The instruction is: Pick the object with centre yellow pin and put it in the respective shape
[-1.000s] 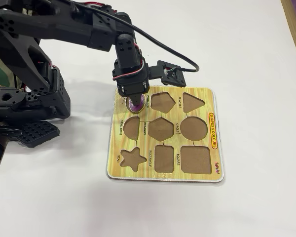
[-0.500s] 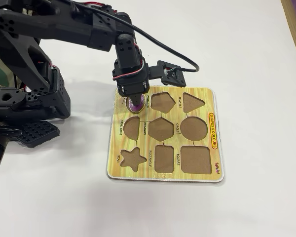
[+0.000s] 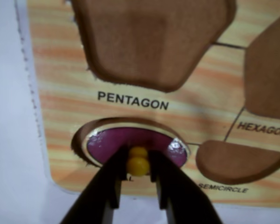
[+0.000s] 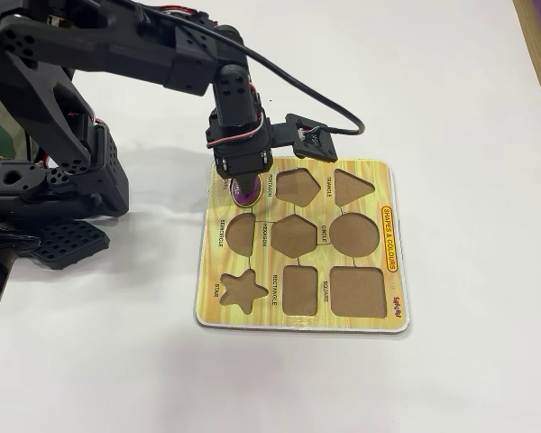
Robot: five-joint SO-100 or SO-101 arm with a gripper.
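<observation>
Seating: you're at the last step; purple oval piece (image 3: 135, 144) is over the oval cut-out (image 3: 86, 135), shifted right, at the board's corner, below the PENTAGON label in the wrist view; looks not yet flush, though the near edge is hidden by the fingers
Gripper: gripper (image 3: 138, 179) is pinched on the yellow knob (image 3: 138, 164); both black fingers (image 3: 107, 186) touch its sides; knob appears doubled, likely a reflection or blur
Fixed view: gripper (image 4: 243, 185) points straight down over the top-left corner of the board (image 4: 379, 271); piece (image 4: 245, 191) only partly visible under the wrist
Board: yellow wood-grain, flat on the white bench (image 4: 469, 108); pentagon cut-out (image 3: 154, 37) and semicircle cut-out (image 3: 240, 161) empty, as are the others in the fixed view
Risk 1: if you lift before opening, the knob comes up with you and the piece comes away from the recess; release first
Risk 2: the piece is shifted right, and its right end may ride on the rim; can't tell from here; a push down could tilt it or shift the board
Risk 3: opening wide near the board edge could nudge the board; it's loose on the bench
Cable: wrist camera cable (image 4: 288, 77) arcs over the board; clear of it now
</observation>
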